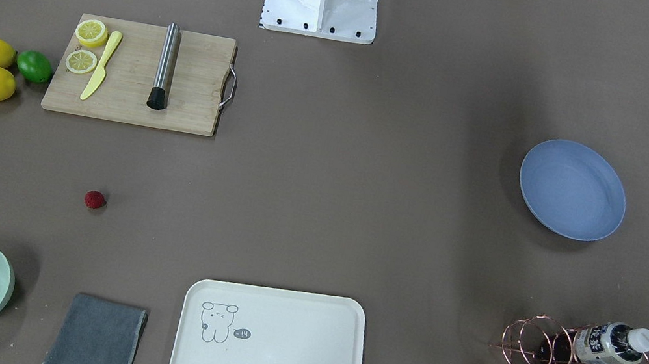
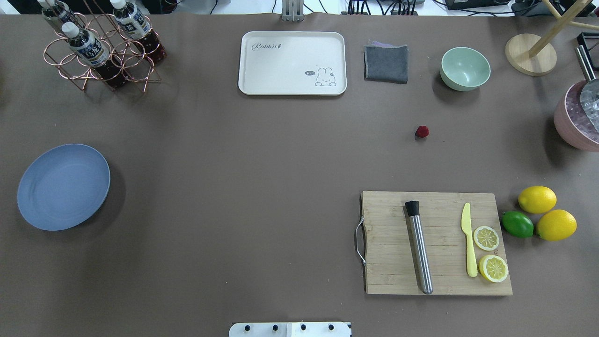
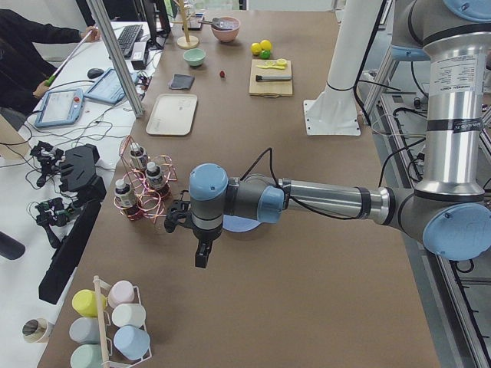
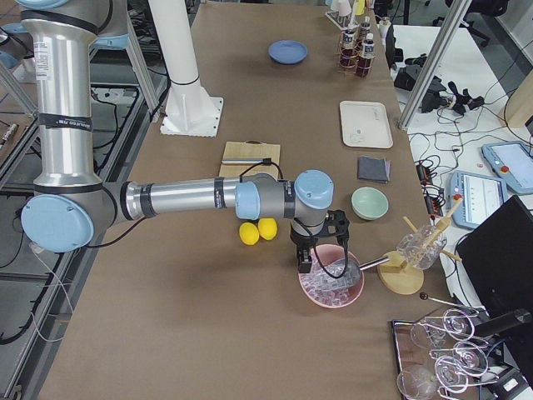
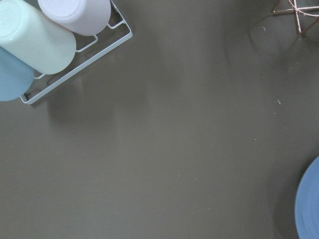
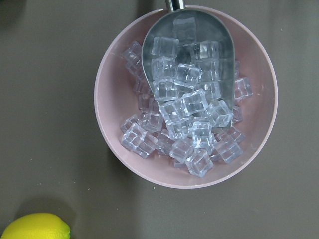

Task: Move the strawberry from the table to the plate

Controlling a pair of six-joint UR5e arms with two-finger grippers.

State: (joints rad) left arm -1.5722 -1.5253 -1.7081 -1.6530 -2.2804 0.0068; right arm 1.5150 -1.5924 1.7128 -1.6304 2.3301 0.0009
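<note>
Left claw: hangs from the near arm's bent wrist above the brown surface, between the blue plate and a wire rack of upturned cups. Only the side view catches it, so I cannot tell whether its fingers are parted or closed.

Right claw: hangs at the opposite end of the surface, over a pink bowl holding ice cubes and a metal scoop. It too shows only from the side, and its state cannot be told.

Strawberry: lies alone, directly on the surface in the robot's right half, between the mint-green bowl farther out and the wooden cutting board nearer the base, touching neither.

Plate: rests in the robot's left half, well apart from the berry, near a copper bottle rack.

On the board lie a steel rod with a black end, a yellow knife and two lemon halves. Just beside it are two lemons and a lime. A cream tray and a folded grey cloth lie along the far edge.
</note>
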